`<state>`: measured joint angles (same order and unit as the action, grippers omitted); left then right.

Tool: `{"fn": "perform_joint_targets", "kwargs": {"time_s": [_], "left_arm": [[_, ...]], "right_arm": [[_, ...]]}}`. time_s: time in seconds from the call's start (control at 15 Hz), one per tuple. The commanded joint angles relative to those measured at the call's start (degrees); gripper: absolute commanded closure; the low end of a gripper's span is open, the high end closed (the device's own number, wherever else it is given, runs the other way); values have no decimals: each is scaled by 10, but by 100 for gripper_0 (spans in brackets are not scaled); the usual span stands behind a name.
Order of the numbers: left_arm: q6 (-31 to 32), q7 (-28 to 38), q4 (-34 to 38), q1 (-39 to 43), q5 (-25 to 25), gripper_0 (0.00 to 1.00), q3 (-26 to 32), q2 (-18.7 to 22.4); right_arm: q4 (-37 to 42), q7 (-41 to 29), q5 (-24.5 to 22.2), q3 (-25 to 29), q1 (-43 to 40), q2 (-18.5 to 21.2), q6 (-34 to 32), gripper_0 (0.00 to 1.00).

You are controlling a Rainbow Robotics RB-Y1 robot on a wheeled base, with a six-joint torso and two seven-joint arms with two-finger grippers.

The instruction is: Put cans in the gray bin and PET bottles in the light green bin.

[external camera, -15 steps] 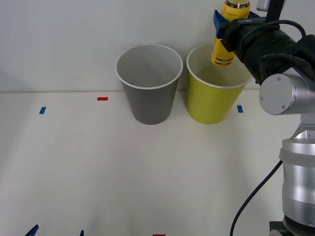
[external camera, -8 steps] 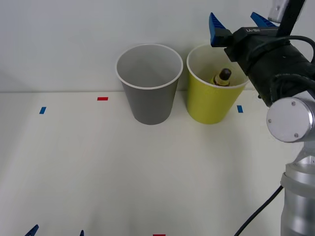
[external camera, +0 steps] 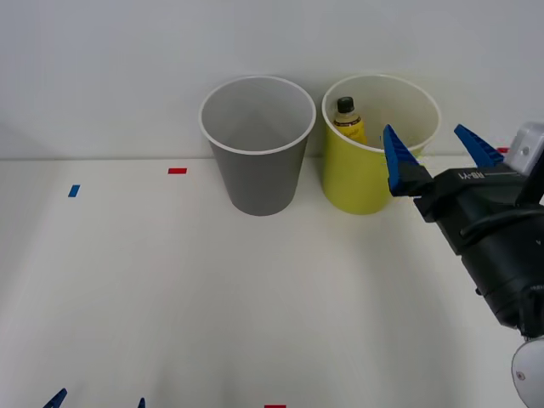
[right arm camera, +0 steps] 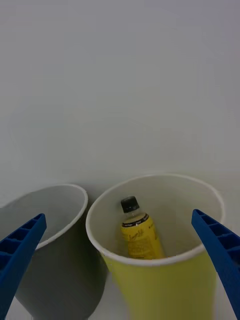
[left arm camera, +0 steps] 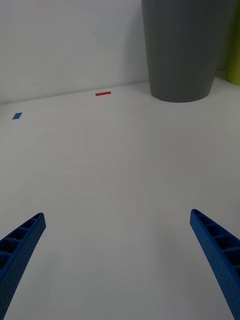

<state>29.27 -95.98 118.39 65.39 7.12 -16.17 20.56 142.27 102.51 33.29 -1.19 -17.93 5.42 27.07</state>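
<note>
The PET bottle (external camera: 347, 121) (right arm camera: 137, 231), clear with a black cap and yellow label, stands leaning inside the light green bin (external camera: 361, 183) (right arm camera: 165, 280) at the back of the table. The gray bin (external camera: 259, 174) (right arm camera: 55, 260) (left arm camera: 185, 55) stands just to its left, with nothing visible inside. My right gripper (external camera: 438, 151) (right arm camera: 120, 265) is open and holds nothing, in front of the green bin's right side, a little nearer to me. My left gripper (external camera: 98, 401) (left arm camera: 117, 260) is open low at the table's front left, with only its fingertips showing.
Small red (external camera: 177, 171) and blue (external camera: 74, 190) tape marks lie on the white table. A pale wall rises right behind the bins. Bare tabletop stretches in front of both bins.
My right gripper opened above the green bin and the bottle dropped in. The arm has since pulled back toward me and lower. The left arm has not moved.
</note>
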Motion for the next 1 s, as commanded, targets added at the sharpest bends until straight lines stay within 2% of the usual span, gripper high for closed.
{"fn": "perform_joint_targets", "kwargs": {"time_s": [0.07, 0.33, 0.53, 0.8, 1.0], "left_arm": [[0, 0, 0, 0, 0, 0, 0, 0], [0, 0, 0, 0, 0, 0, 0, 0], [0, 0, 0, 0, 0, 0, 0, 0], [0, 0, 0, 0, 0, 0, 0, 0], [0, 0, 0, 0, 0, 0, 0, 0]], "right_arm": [[31, 11, 1, -34, -125, 40, -81, 0], [54, 17, 2, -35, -240, 70, -124, 0], [54, 17, 2, -22, -276, 100, -133, 0], [54, 19, -4, -20, -300, 115, -141, 0], [55, 31, -12, -27, -316, 86, -144, 0]]}}
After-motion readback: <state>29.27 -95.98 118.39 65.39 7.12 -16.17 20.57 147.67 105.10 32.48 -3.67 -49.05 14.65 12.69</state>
